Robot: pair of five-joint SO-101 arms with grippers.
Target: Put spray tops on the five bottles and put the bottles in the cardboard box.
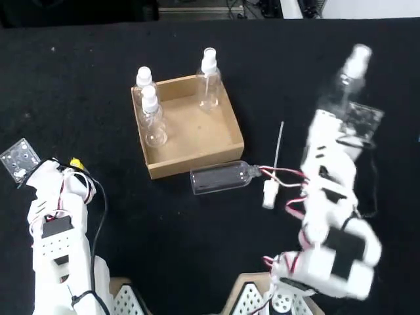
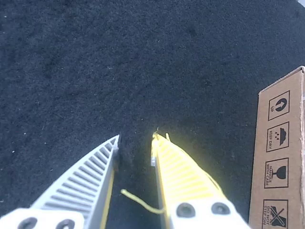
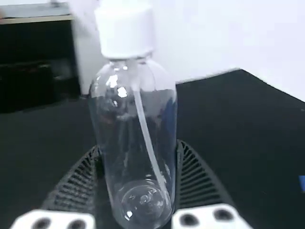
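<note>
Bottle, capped, upper right, pinched in the right gripper; next, set it down on the table at the right. Left gripper slightly spread.

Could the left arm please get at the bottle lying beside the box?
Probably yes: the left gripper holds nothing, and only bare table lies between it and the capless bottle along the near wall of the cardboard box.

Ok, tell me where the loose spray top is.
In the high view the loose spray top lies on the table, just right of the tipped capless bottle by the cardboard box.
</note>
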